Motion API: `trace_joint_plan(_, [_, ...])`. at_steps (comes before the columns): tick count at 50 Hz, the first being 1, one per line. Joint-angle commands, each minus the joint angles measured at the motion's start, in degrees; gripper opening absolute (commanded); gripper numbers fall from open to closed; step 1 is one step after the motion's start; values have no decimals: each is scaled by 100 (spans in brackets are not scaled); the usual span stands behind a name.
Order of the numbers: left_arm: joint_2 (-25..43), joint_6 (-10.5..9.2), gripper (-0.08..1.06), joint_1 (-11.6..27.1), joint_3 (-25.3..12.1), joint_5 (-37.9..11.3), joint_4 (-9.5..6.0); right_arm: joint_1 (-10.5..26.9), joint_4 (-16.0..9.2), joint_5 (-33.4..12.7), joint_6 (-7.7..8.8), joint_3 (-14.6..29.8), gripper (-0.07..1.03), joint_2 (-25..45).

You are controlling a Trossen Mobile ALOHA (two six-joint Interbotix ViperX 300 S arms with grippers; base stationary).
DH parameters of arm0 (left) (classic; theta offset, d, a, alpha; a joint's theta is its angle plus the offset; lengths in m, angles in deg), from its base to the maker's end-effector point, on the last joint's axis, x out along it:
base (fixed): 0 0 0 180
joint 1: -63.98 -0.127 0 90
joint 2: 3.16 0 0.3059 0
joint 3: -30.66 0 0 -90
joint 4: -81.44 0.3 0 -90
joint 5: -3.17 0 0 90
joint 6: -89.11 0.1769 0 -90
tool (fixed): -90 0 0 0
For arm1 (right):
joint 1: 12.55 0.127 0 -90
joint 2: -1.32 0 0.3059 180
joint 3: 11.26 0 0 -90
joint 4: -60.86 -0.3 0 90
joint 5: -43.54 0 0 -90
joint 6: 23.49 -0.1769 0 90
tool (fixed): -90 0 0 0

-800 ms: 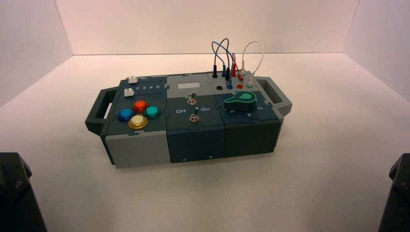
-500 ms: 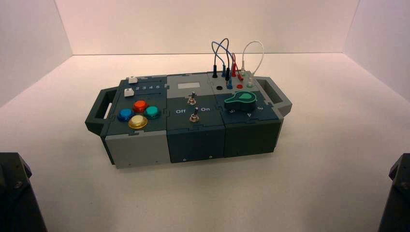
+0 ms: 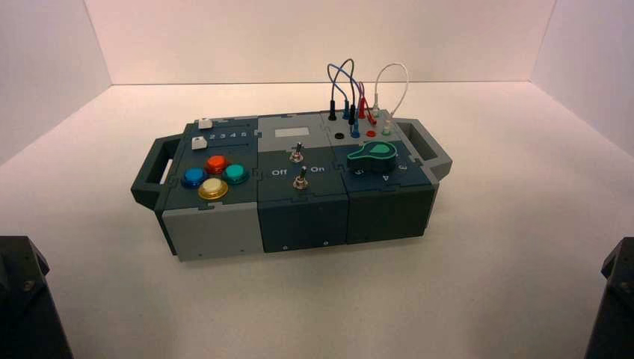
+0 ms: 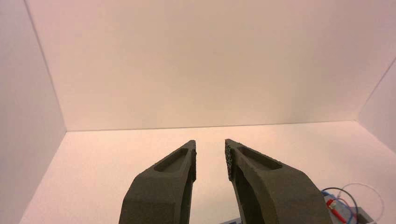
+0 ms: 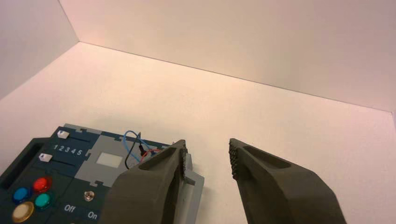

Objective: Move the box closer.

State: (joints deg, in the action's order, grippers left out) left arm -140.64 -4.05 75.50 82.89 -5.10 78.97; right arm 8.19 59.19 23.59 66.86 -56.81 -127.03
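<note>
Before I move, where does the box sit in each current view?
High view: the box is at the centre.
Left wrist view: only bits show at the bottom edge, middle to right corner, partly behind the left gripper.
Right wrist view: lower left, its right end partly behind the right gripper.
Shared landmark: the plugged wires.

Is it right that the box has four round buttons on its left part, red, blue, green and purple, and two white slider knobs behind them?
Not quite: the high view shows that the fourth round button is yellow, not purple. The rest of what you said about the box is right.
</note>
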Motion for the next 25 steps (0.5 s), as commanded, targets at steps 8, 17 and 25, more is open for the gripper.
trace_joint_plan(8, [1283,167,-3,360,-1327,-1397,9,26,-114,-149,-9,809,-2,694])
trace_joint_plan(17, [2584,325,-3,598,-2153,-2065,-9,158,-176,-369,9,1573,-2,1872])
trace_joint_plan(25, [4052,308,-3,642,-2795,-2575,-105,448,-176,-694,18,2470,-2,3331])
